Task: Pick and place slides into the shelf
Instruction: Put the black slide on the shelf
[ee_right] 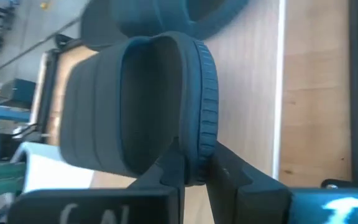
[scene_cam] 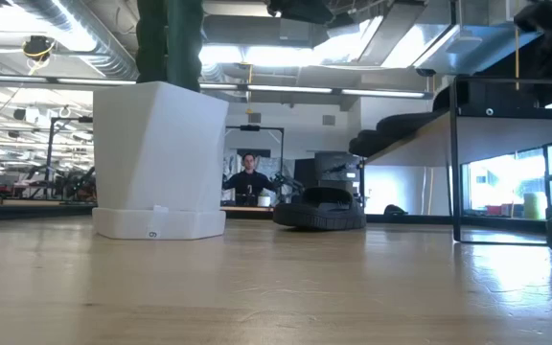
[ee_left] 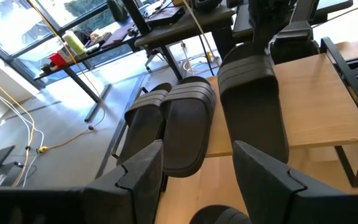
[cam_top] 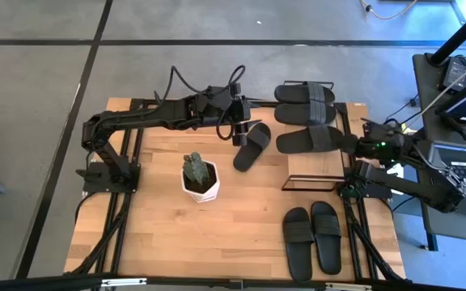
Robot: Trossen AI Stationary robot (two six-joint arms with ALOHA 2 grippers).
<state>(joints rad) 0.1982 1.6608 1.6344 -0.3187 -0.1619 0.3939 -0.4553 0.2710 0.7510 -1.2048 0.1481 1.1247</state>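
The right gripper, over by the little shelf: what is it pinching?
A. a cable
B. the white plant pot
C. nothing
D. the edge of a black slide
D: in the right wrist view the right gripper is shut on the sole edge of a black slide, and from above that slide lies on the shelf.
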